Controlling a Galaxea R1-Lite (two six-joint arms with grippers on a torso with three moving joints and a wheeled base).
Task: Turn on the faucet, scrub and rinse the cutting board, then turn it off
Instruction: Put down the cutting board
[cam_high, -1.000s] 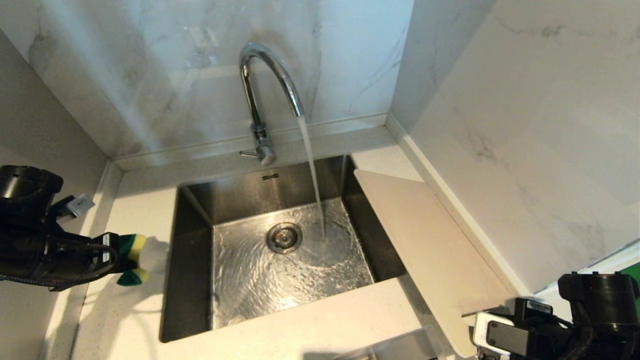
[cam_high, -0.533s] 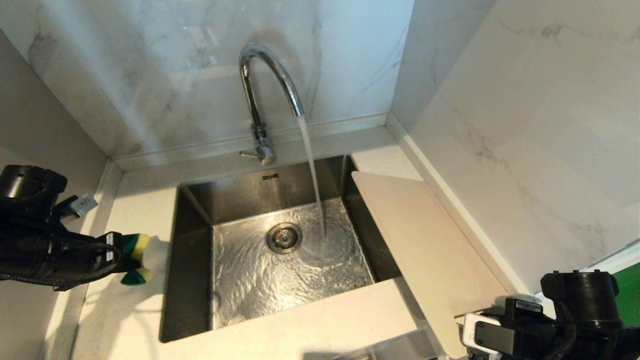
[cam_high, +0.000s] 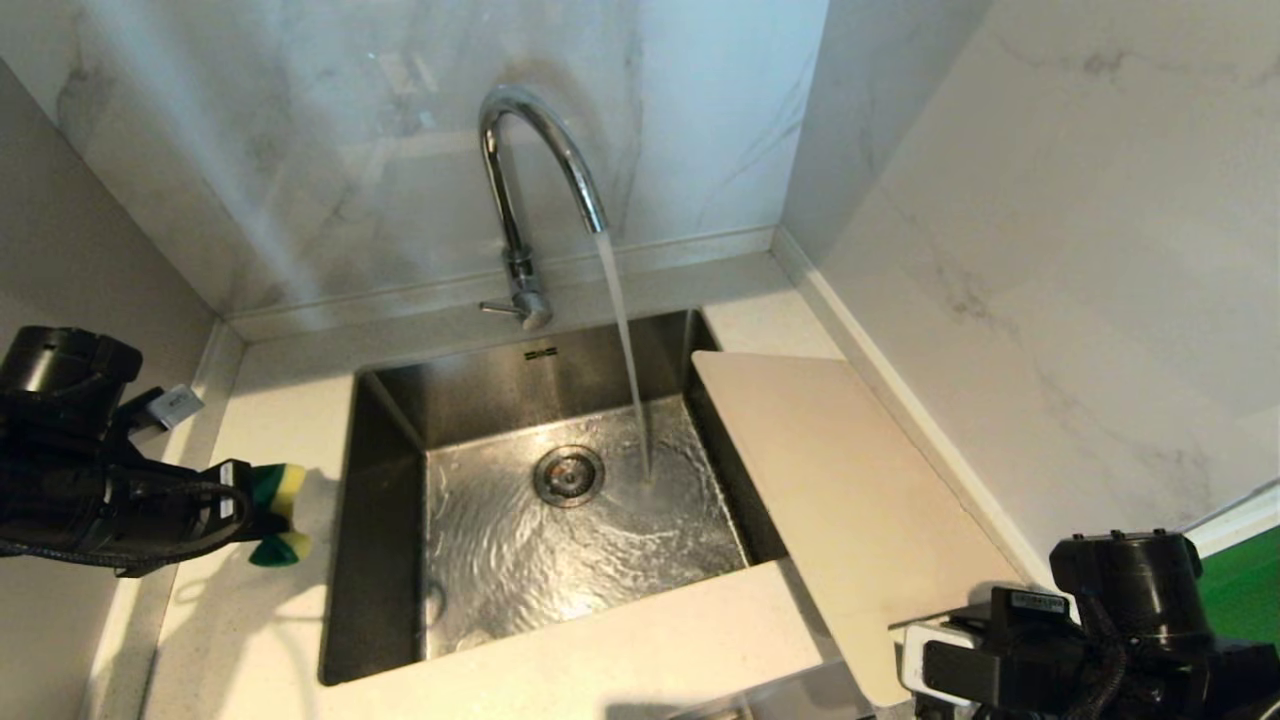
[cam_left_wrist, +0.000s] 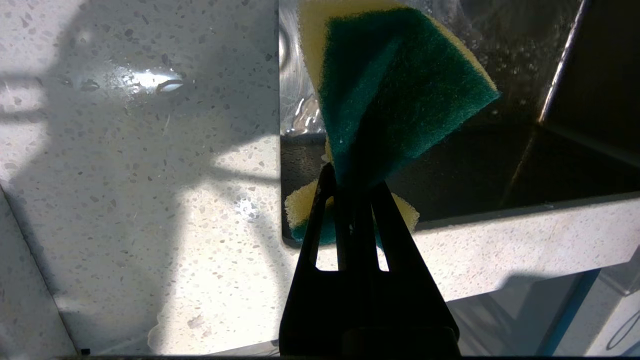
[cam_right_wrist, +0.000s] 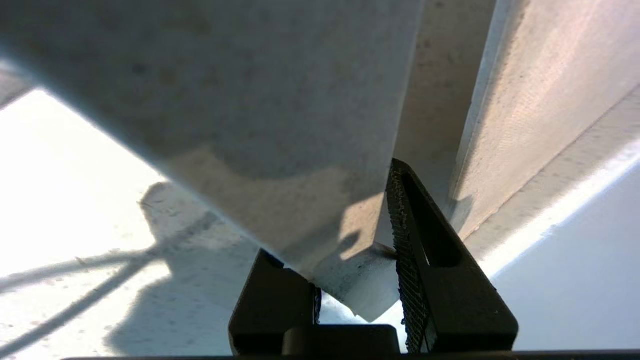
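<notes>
The faucet (cam_high: 530, 180) is a tall chrome gooseneck with a glossy arched spout and a thin side lever at its base; it stands on the pale speckled stone table (cam_high: 620, 650) behind the sink (cam_high: 385, 480). A smooth stream of water (cam_high: 625, 340) falls from the spout into the brushed-steel rectangular basin, rippling over its floor just beside the round strainer drain (cam_high: 568, 475).

The cutting board (cam_high: 850, 500) is a thin, flat, matte beige slab with rounded corners. It lies at a slant along the sink's right side, its far corner overhanging the basin edge and its near end in the right gripper (cam_right_wrist: 357, 300). In the right wrist view the black fingers, one with a ribbed pad (cam_right_wrist: 402, 250), are clamped on the board's corner, one on each face.

The left gripper (cam_left_wrist: 352, 190) hovers over the table at the sink's left rim. Its slim black triangular fingers are clenched tight on a sponge (cam_left_wrist: 395, 90), soft yellow foam with a coarse, fibrous dark green scouring layer, pinched so that it flares out beyond the fingertips.

Glossy, grey-veined white marble walls (cam_high: 1050, 250) rise behind and to the right of the table. A bright green flat surface (cam_high: 1240, 590) shows at the right edge beyond the right arm.
</notes>
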